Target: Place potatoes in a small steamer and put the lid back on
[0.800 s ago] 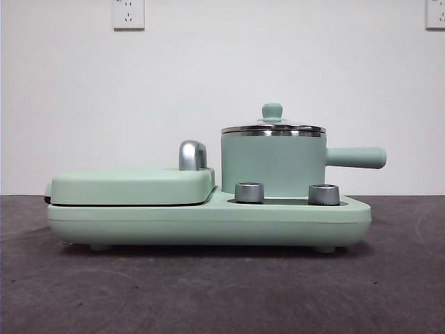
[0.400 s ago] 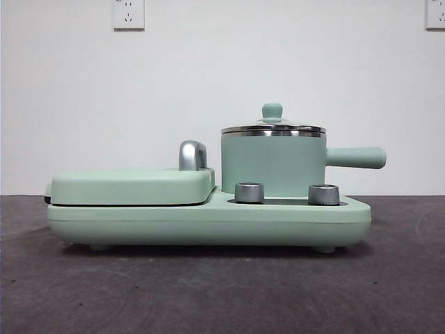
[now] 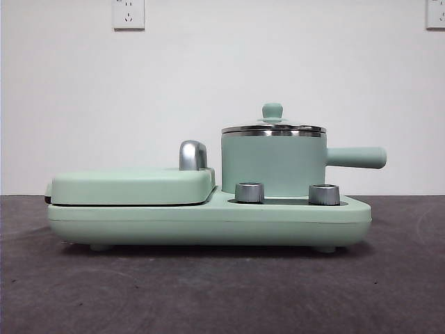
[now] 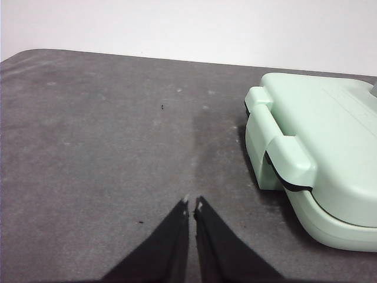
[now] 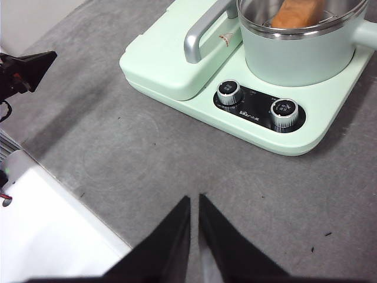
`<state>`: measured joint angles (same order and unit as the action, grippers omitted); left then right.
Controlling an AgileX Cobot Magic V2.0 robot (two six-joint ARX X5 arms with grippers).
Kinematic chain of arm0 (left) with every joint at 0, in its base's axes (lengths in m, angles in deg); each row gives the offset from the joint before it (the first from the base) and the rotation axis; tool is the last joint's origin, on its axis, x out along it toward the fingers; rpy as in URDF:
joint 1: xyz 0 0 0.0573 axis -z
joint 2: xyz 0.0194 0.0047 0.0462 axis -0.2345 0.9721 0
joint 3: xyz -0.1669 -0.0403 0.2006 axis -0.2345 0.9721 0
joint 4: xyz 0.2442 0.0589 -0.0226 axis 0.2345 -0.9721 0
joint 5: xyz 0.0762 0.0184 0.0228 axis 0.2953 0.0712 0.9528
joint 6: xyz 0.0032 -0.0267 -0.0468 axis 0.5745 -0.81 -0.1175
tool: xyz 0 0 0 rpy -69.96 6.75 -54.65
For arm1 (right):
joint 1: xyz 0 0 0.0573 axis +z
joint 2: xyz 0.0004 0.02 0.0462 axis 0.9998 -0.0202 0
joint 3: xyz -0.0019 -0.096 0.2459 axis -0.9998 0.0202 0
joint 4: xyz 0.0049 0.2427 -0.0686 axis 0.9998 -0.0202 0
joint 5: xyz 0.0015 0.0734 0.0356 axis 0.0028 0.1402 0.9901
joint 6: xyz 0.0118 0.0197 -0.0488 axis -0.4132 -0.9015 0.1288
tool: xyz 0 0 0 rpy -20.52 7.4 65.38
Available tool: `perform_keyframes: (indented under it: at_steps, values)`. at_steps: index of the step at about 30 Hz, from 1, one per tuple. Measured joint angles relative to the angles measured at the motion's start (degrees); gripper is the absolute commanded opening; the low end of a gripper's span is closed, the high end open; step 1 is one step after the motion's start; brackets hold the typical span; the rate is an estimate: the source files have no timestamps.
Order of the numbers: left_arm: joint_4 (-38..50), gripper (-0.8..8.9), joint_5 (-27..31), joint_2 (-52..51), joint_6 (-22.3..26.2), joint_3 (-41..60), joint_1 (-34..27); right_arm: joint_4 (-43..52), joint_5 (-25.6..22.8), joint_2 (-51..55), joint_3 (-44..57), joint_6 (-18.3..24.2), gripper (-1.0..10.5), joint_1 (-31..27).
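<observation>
Basically nothing has moved across the last second in the front view. The lid (image 3: 272, 129) sits flat on the small steamer (image 3: 272, 163), knob (image 3: 272, 110) up, side handle (image 3: 356, 157) pointing away from the griddle cover (image 3: 132, 184). No arm is in this view. We read that as work finished or paused, not mid-step. Two wall sockets (image 3: 128, 14) are up top. We see no brand or text on the base (image 3: 208, 226) from here.

In the left wrist view, the left gripper (image 4: 192, 205) hangs above bare table (image 4: 106, 130), near the hinge end of the griddle and apart from it. Its jaws are pressed almost together with only a sliver between the tips, and they hold nothing. There's nothing to read here.

In the right wrist view, the right gripper (image 5: 194, 200) is above the table in front of the appliance, well clear of the two dials (image 5: 228, 92). Its jaws are likewise pressed together and empty. The potato (image 5: 297, 12) shows as orange-brown inside the steamer's steel rim. The picture edge crops the pot top, so we can't make out the lid here and assume we're looking through it.

The black panel (image 5: 256, 106) under the dials carries white markings, too small to read. There's a small sticker (image 5: 225, 39) on the griddle cover beside the chrome handle (image 5: 200, 32), also unreadable.

Our call is that the potato is in, the lid is on and both arms are backed off, so the task looks complete.
</observation>
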<state>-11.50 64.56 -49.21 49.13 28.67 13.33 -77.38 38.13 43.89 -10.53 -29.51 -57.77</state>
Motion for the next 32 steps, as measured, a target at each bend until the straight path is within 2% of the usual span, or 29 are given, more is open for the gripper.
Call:
perform_keyframes:
  at_steps: [16,19,23,27,32]
  values:
    - [0.0,0.2,0.0,0.0,0.0,0.0,0.0,0.0,-0.1,0.0,0.0,0.0,0.2,-0.5]
    - [0.0,0.2,0.0,0.0,0.0,0.0,0.0,0.5,-0.1,1.1,0.4,0.0,0.2,-5.4]
    - [0.0,0.2,0.0,0.0,0.0,0.0,0.0,6.5,-0.1,4.3,5.4,0.0,0.2,-16.7]
    - [0.0,0.2,0.0,0.0,0.0,0.0,0.0,19.5,-0.3,9.5,15.9,0.0,0.2,-25.9]
    - [0.0,0.2,0.0,0.0,0.0,0.0,0.0,37.3,-2.3,15.5,29.9,0.4,0.2,-31.5]
